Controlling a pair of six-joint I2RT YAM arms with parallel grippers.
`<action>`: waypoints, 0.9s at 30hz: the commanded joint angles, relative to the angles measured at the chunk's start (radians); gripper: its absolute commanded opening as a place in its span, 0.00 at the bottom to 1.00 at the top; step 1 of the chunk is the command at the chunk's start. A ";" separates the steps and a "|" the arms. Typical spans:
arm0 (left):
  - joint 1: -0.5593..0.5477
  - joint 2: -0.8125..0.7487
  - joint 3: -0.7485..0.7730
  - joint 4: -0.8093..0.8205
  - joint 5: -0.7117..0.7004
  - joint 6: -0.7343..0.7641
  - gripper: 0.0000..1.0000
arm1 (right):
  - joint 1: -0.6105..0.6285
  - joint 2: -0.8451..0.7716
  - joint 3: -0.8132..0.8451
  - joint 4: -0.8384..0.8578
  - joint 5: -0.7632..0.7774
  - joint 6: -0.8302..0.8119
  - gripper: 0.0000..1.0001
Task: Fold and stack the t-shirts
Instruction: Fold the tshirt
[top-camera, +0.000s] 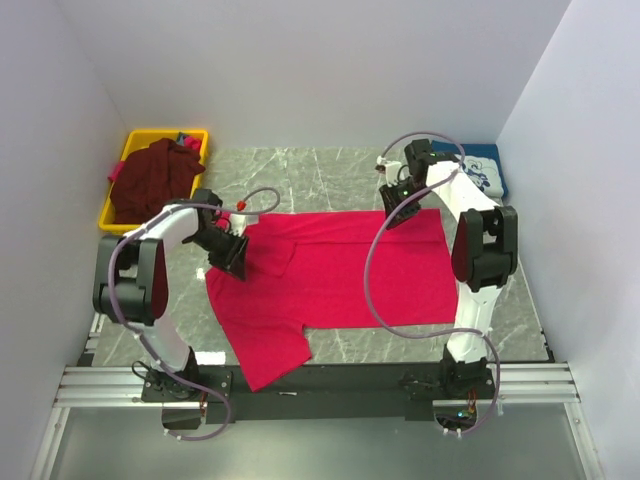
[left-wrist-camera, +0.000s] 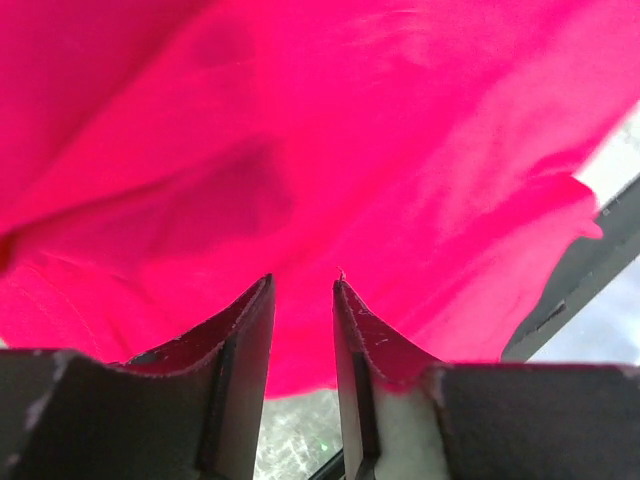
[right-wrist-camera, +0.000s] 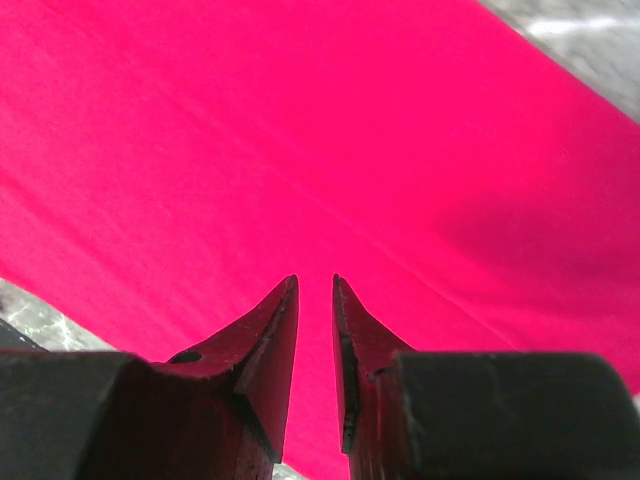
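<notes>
Far off the red t-shirt's (top-camera: 340, 275) left side, a yellow bin (top-camera: 165, 132) holds the maroon t-shirt (top-camera: 150, 180) in a loose heap. It is unfolded, so that one is not yet begun.

The left claw (top-camera: 232, 252) sits at the red t-shirt's far left corner, near a sleeve. In the wrist view its jaws stand narrowly apart with red cloth right at the tips. The cloth there lies on the table (top-camera: 330, 170). I cannot tell whether the jaws actually pinch it.

The red t-shirt lies spread across the middle of the table, mostly flat. One sleeve trails toward the near edge. Its far side is already folded in, so I judge this the opening step on the first shirt.

The right claw (top-camera: 400, 210) is at the red t-shirt's far right corner. Its jaws are also close together over taut red cloth, and a grip can't be confirmed.

Beyond the red t-shirt's right corner lies the navy t-shirt (top-camera: 487, 172) with white print. It appears to lie flat, perhaps folded, alone. I'd say most of the job is left: folding the red one, the maroon one, and stacking.
</notes>
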 joint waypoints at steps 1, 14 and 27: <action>-0.029 -0.140 -0.002 -0.010 0.066 0.067 0.36 | -0.020 -0.068 -0.006 0.003 0.004 0.010 0.27; -0.352 -0.069 0.033 0.267 -0.316 -0.154 0.49 | -0.188 -0.078 -0.025 -0.010 -0.045 0.057 0.24; -0.468 0.064 0.087 0.329 -0.424 -0.213 0.46 | -0.270 -0.108 -0.091 -0.005 -0.048 0.025 0.24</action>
